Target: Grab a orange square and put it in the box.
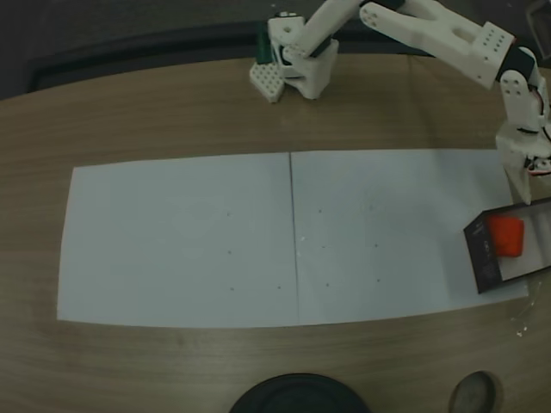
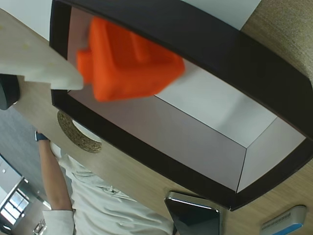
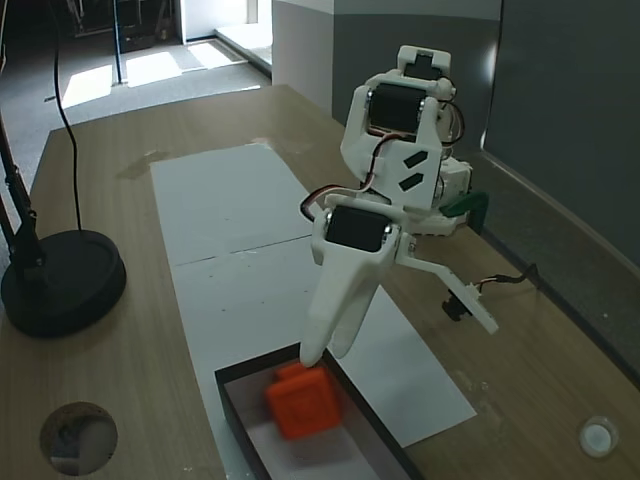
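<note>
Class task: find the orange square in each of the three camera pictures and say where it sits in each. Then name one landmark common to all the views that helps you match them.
A fixed view: the orange square sits far right, mid-height, inside the box.
Wrist view: upper left, over the box's white floor, beside a white end effector finger.
Another fixed view: bottom centre, below the end effector.
Shared landmark: the black-walled box.

Orange square; black-walled, white-floored box.
</note>
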Controlling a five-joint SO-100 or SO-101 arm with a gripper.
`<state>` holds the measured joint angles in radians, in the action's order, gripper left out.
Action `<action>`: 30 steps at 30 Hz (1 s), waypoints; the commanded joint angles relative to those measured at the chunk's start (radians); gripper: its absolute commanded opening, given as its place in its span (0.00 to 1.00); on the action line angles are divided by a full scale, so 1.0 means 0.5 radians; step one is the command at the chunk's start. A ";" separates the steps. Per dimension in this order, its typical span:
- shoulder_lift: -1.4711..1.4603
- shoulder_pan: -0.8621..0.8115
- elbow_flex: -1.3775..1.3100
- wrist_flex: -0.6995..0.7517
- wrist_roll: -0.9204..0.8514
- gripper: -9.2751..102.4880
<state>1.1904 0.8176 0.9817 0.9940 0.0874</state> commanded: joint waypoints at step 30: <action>2.804 -1.666 0.252 1.460 -0.215 0.08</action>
<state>2.3807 -0.0107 0.9710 1.7349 -0.0215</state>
